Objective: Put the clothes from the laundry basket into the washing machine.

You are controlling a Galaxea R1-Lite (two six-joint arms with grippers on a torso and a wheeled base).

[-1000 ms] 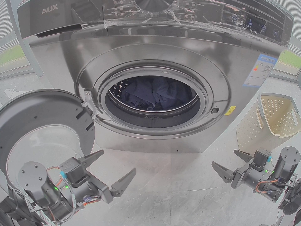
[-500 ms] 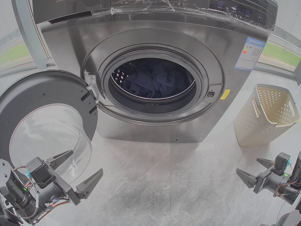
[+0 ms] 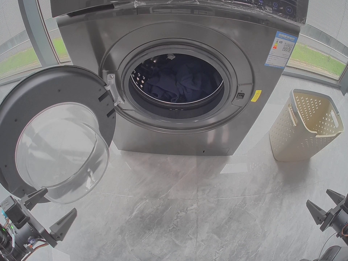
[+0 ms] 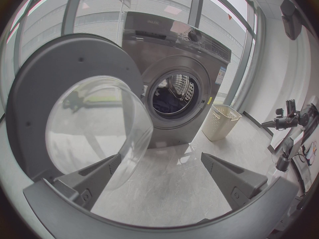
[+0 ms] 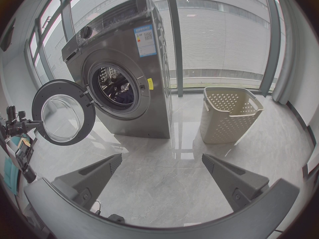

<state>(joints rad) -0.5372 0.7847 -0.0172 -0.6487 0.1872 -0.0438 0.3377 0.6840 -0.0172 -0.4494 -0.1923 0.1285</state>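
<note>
Head view. Reader: Where do the clothes (image 3: pixel 177 78) lie?

Legend: Dark blue clothes rest in a crumpled heap inside the drum (image 3: pixel 139 77) of the washing machine (image 3: pixel 90 44), towards its back and lower part, visible through the round opening.

Reader: And the door (image 3: pixel 47 87)?

Legend: It is hinged on the robot's left side of the opening and stands swung wide open. Its clear domed glass faces outward over the floor (image 3: pixel 195 207).

Reader: Where is the laundry basket (image 3: pixel 290 138)?

Legend: The cream, perforated basket stands upright on the floor to the robot's right of the machine. It is close beside the machine's front corner but apart from it. The right wrist view shows its inner walls and handle slots.

Reader: What state are the tools in?

Legend: The left gripper (image 3: pixel 59 201) hangs low at the robot's left, close before the lower rim of the open door. Its two fingers are spread wide with nothing between them. The right gripper (image 3: pixel 318 196) hangs low at the robot's right, nearer the robot than the basket and well apart from it. Its fingers are likewise parted and bare. Each wrist view shows its own pair of dark wedge-shaped fingers splayed above pale marbled floor, both pointing towards the machine.
</note>
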